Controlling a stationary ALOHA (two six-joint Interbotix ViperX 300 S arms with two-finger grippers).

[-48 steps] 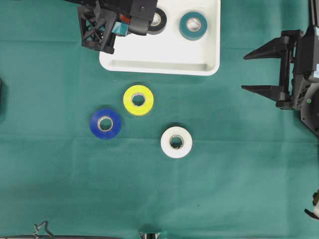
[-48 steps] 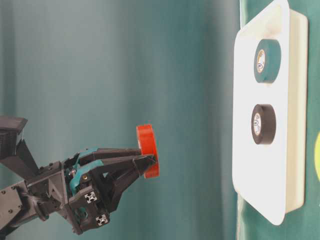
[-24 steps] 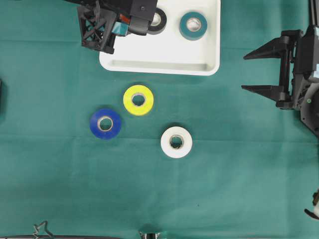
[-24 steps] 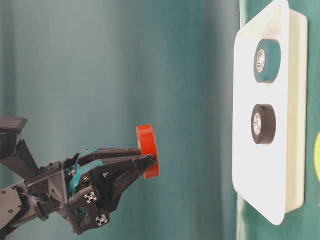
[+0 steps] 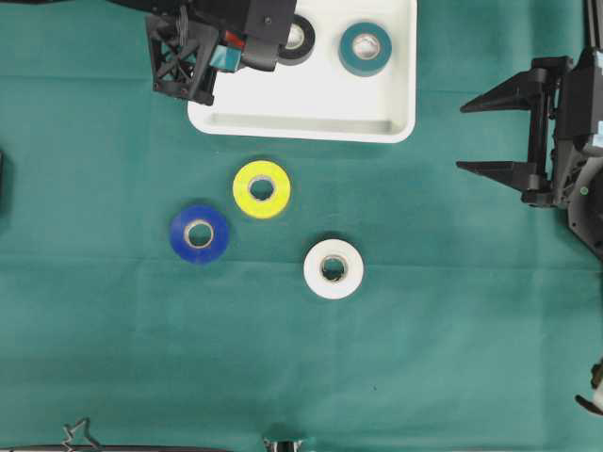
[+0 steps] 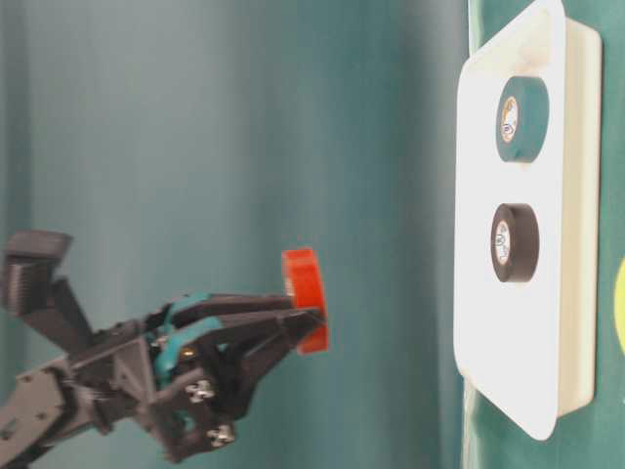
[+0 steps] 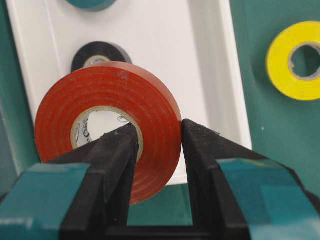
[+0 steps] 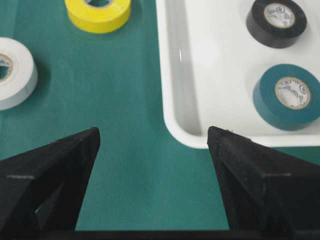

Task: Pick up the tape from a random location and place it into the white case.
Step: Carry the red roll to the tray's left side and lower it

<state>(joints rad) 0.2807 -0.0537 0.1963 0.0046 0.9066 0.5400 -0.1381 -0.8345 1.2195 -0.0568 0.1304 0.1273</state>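
My left gripper is shut on a red tape roll, one finger through its core and the other on its outer face. From table level the red tape roll hangs in the air above the white case. In the overhead view the left arm covers the case's top-left corner. A black roll and a teal roll lie inside the case. At the right edge my right gripper stands open and holds nothing, its fingertips over bare cloth near the case's corner.
Three loose rolls lie on the green cloth below the case: yellow, blue and white. The yellow roll also shows beside the case in the left wrist view.
In the table-level view my left gripper has moved closer to the case with the red roll still in it. The right arm and the loose rolls have not moved.
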